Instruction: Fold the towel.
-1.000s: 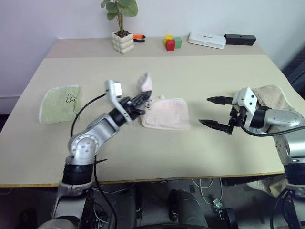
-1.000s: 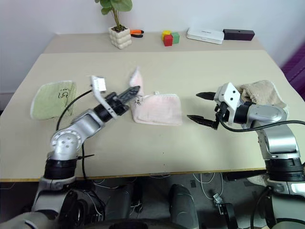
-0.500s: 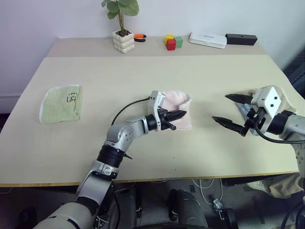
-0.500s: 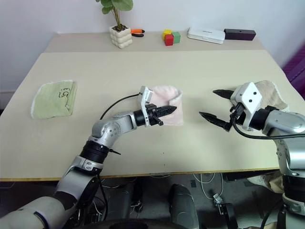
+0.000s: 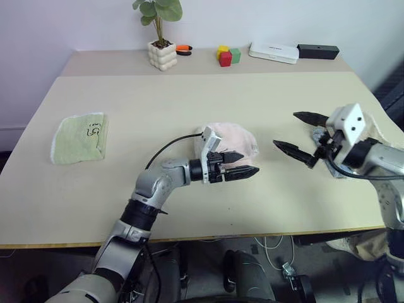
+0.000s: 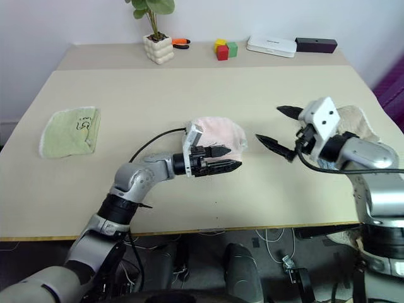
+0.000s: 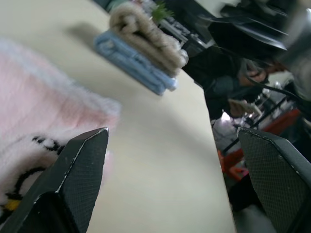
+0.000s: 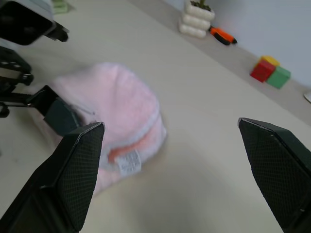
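The pale pink towel (image 5: 232, 135) lies doubled over in a rounded bundle at the middle of the table, its white label (image 8: 128, 163) and dark print (image 7: 30, 160) showing. My left gripper (image 5: 242, 164) is open with nothing in it. It points to the right, just in front of the towel's near edge. My right gripper (image 5: 288, 131) hangs open above the table a little to the right of the towel, its fingers (image 8: 73, 170) aimed toward it.
A light-green cloth (image 5: 81, 136) lies at the left. A beige towel (image 7: 146, 41) on a blue cloth sits at the right edge, behind my right hand. A plant pot (image 5: 163, 55), coloured blocks (image 5: 227, 55), a white box (image 5: 273, 53) and a black box (image 5: 318, 51) line the back.
My left gripper carried the towel's lifted corner rightward over the rest, then opened and let it go. The towel now lies doubled. My right gripper rose slightly.
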